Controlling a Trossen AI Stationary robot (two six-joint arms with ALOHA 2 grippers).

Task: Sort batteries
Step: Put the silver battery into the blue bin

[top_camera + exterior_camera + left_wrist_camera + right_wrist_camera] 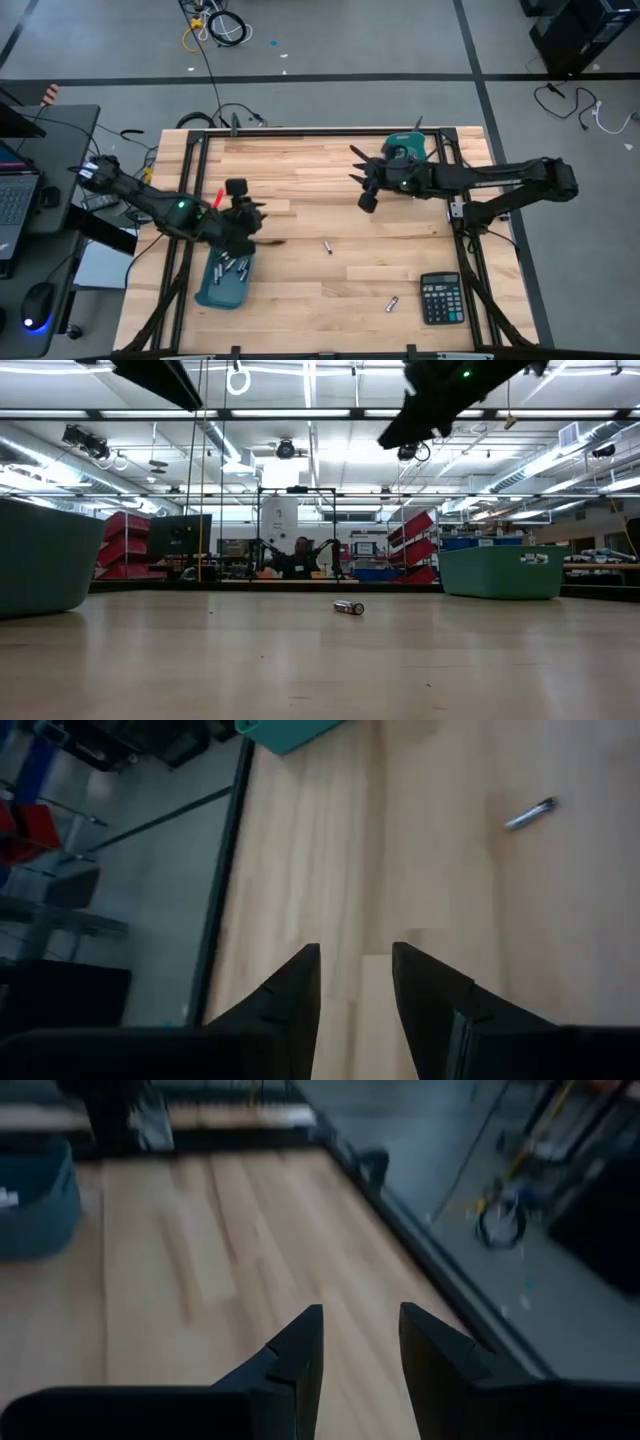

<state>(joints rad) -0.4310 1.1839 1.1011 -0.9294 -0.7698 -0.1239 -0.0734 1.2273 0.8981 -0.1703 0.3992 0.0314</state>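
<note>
Teal bins [226, 283]: 2 | loose batteries [327, 247]: 2 | both grippers [355, 982] parted, empty

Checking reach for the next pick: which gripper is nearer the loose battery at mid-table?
Left. The left gripper hangs high to the left of the battery, over the near bin's end; the right gripper is farther, by the far bin.

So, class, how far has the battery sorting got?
Done: several batteries lie in the near teal bin. In hand: nothing; the left pincer and right pincer are both open and empty. Left: two loose batteries, one mid-table, one by the calculator.
</note>
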